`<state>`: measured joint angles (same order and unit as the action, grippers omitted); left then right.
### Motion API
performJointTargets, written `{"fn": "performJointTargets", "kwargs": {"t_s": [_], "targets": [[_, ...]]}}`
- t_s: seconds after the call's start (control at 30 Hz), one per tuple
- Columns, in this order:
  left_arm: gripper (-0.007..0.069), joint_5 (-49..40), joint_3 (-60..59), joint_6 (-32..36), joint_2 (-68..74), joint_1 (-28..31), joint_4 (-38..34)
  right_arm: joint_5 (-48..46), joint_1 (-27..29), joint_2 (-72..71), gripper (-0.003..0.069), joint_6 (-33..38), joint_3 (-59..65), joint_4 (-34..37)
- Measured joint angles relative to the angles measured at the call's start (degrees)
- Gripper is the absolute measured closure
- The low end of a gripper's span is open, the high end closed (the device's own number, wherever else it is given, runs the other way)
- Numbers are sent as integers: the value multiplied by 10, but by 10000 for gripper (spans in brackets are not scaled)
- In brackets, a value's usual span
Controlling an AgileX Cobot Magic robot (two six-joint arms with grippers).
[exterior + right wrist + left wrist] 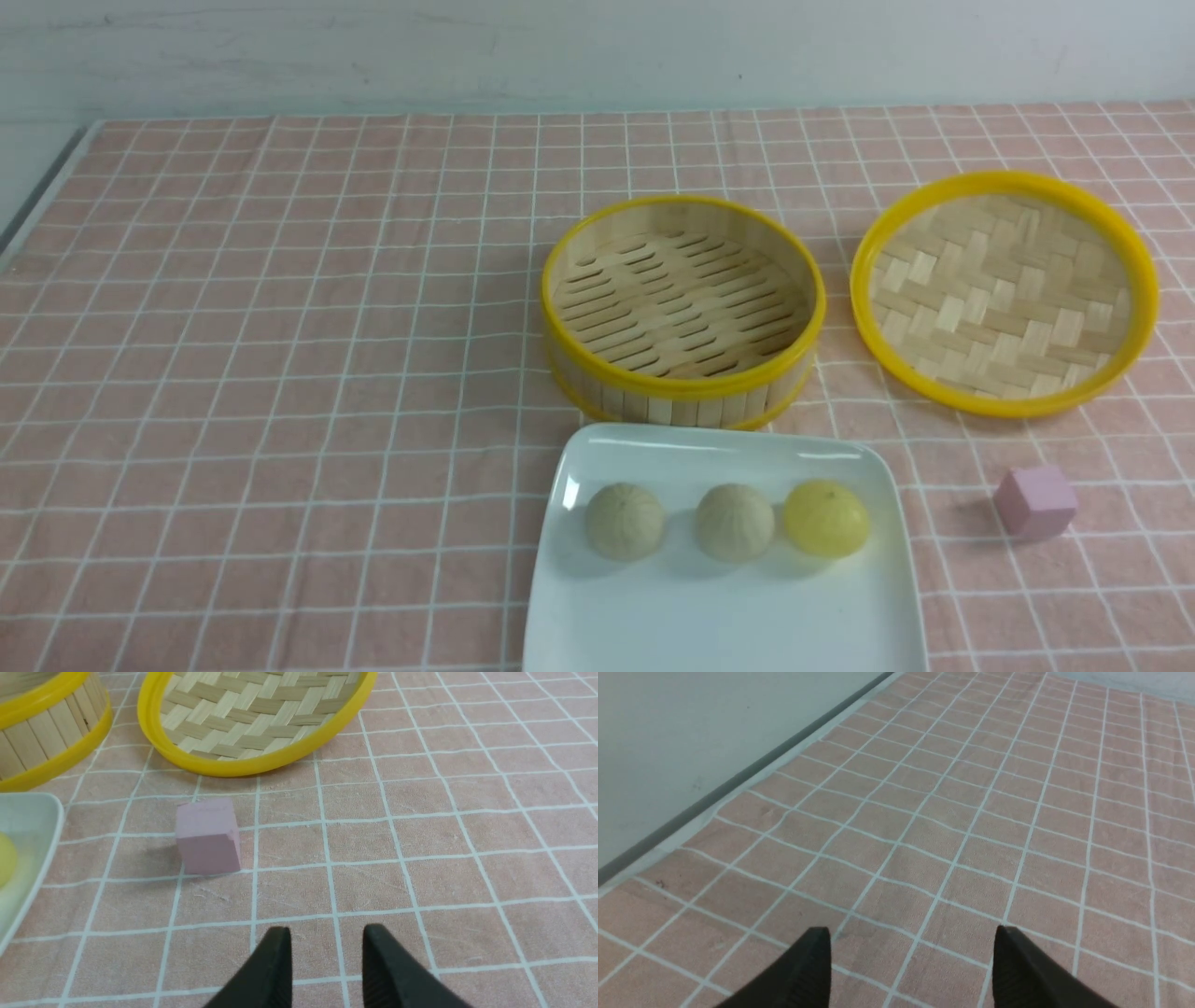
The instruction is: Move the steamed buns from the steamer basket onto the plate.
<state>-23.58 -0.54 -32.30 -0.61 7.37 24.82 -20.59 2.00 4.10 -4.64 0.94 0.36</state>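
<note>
Three buns point(735, 523), one basket point(682, 312), one plate point(719, 616).

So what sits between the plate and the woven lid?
The pink cube sits roughly between the plate and lid, on bare cloth; front view shows it.

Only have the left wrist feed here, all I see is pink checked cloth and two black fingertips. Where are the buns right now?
Observer: All three sit in a row on the glossy white square plate: two pale beige pleated buns and one yellow pleated bun.
Operator: Anything left in the steamer?
Observer: No. The round bamboo steamer basket shows only its bare slatted floor.
Operator: Right gripper holding anything?
Observer: No. The right gripper has nothing between its black fingers, over bare cloth.
Operator: What's near it?
Observer: A small pink cube on the cloth, between the plate and the yellow-rimmed woven bamboo lid.
</note>
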Motion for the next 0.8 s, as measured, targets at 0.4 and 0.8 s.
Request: {"fn": "performJointTargets", "kwargs": {"t_s": [0.4,0.8], "targets": [[152,-20,0,0,0,0,-1,0,0,0,420,0,0,0],[152,10,-6,175,-1,0,-161,0,0,0,420,0,0,0]]}}
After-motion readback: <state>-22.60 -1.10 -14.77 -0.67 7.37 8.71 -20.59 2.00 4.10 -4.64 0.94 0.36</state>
